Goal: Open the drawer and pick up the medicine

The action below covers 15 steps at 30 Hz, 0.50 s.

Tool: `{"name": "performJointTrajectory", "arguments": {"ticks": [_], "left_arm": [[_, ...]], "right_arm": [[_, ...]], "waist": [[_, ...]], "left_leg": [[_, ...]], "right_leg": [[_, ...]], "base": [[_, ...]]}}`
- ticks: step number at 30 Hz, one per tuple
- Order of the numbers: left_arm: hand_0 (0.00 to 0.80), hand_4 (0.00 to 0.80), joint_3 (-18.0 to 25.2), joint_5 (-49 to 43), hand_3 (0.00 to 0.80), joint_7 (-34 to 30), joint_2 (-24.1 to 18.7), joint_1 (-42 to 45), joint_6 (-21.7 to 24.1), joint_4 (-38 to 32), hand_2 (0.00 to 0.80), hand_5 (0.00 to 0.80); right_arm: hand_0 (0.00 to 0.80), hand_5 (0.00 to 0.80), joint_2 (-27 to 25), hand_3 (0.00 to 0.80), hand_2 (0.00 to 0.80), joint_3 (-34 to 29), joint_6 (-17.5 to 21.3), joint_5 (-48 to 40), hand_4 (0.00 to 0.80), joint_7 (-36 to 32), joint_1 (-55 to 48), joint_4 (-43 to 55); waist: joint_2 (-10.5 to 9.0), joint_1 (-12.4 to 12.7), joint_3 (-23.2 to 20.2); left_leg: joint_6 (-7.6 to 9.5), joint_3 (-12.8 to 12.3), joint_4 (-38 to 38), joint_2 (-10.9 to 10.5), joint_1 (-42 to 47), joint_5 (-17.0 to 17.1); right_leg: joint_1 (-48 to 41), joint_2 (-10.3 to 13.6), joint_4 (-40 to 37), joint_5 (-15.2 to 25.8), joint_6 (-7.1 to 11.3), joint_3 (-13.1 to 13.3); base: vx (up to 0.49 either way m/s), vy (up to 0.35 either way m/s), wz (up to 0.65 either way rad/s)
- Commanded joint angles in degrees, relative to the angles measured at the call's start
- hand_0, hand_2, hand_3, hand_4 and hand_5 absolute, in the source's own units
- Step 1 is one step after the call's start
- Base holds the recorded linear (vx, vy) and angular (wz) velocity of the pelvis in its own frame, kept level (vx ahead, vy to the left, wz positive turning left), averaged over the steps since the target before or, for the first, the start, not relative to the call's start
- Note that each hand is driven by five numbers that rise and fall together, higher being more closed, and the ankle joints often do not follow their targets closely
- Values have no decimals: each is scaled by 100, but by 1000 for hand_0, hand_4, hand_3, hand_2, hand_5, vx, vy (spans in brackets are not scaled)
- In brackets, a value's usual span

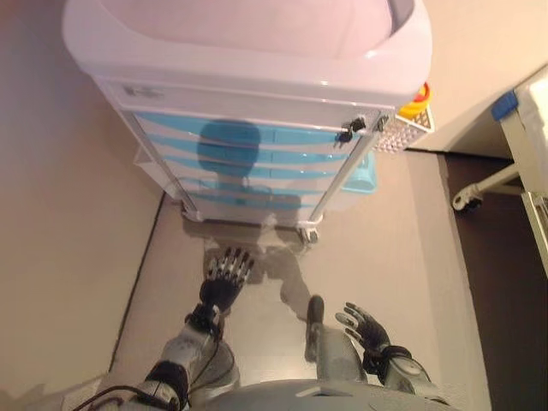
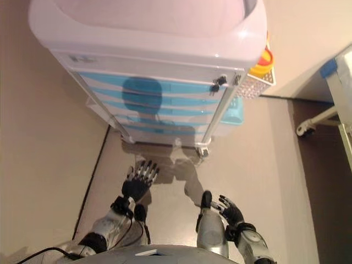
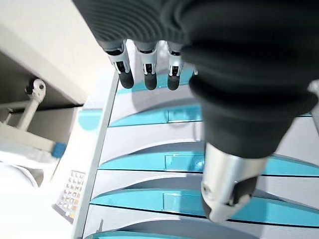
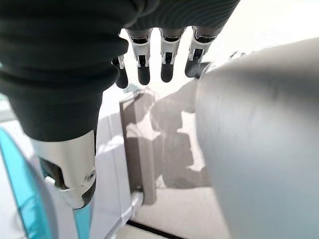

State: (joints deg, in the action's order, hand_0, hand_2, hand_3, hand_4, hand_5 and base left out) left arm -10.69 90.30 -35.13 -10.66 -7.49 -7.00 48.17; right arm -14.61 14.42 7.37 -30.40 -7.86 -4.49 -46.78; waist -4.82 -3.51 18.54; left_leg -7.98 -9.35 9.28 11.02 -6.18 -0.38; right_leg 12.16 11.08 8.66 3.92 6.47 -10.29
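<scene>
Task progress is nil: all drawers (image 1: 248, 150) of the cart (image 1: 257, 60) at upper centre of frame remain closed, medicine is not visible, and left hand (image 1: 227, 272) and right hand (image 1: 366, 328) hang below, fingers relaxed and empty.

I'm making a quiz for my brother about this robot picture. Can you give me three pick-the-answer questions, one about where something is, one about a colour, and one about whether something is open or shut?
1. Where is the yellow and red container?
A. on the floor by the left hand
B. at the cart's right side, over a white basket
C. inside a drawer

2. What colour are the drawer fronts?
A. blue
B. green
C. black

3. How are the cart's drawers?
A. all shut
B. top one pulled out
C. all removed

Answers: 1 B, it sits beside the cart above the basket. 2 A, light blue bands show. 3 A, every front lies flush.
</scene>
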Motion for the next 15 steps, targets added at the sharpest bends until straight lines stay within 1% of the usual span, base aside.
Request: {"name": "performJointTrajectory", "arguments": {"ticks": [1, 6, 7, 8, 12, 15], "left_arm": [[0, 0, 115, 355, 0, -156, 78, -248, 297, -174, 0, 0], [0, 0, 86, 722, 0, -61, 1, -674, 641, -347, 0, 0], [0, 0, 84, 797, 0, -62, -4, -760, 709, -367, 0, 0], [0, 0, 95, 825, 0, -63, -13, -848, 802, -396, 0, 0], [0, 0, 116, 1094, 0, -91, -62, -1116, 1046, -479, 0, 0], [0, 0, 229, 1227, 0, -75, -215, -1415, 1099, -505, 0, 0]], "right_arm": [[0, 0, -125, 0, 0, 226, 120, -153, 0, 15, -39, 515], [0, 0, -251, 0, 0, 322, 42, -299, 0, -45, 74, 735], [0, 0, -270, 0, 0, 344, 29, -306, 0, -75, 72, 798], [0, 0, -309, 0, 0, 395, 34, -322, 0, -91, 72, 876], [0, 0, -415, 0, 0, 532, -21, -421, 0, -85, 42, 1125], [0, 0, -480, 0, 0, 612, -8, -486, 0, -149, 17, 1229]], "waist": [[-57, -171, 202], [-174, -273, 450], [-182, -293, 501], [-215, -313, 552], [-309, -357, 684], [-387, -389, 755]], "left_leg": [[407, 37, 675, 132, -444, -189], [373, 145, 1104, 231, -959, -224], [341, 206, 1201, 251, -983, -368], [336, 228, 1271, 268, -1078, -376], [334, 328, 1522, 311, -1374, -405], [327, 361, 1582, 354, -1519, -394]], "right_leg": [[454, 18, 708, -110, 157, 185], [860, -82, 987, -135, 115, 280], [869, -131, 1089, -270, 142, 310], [939, -165, 1151, -296, 129, 328], [1153, -244, 1380, -371, 86, 340], [1261, -293, 1462, -407, 72, 323]], "base": [[-72, -41, -6], [-28, -45, -4], [33, -50, 1], [39, -51, -1], [-3, -53, -2], [3, -60, 1]]}}
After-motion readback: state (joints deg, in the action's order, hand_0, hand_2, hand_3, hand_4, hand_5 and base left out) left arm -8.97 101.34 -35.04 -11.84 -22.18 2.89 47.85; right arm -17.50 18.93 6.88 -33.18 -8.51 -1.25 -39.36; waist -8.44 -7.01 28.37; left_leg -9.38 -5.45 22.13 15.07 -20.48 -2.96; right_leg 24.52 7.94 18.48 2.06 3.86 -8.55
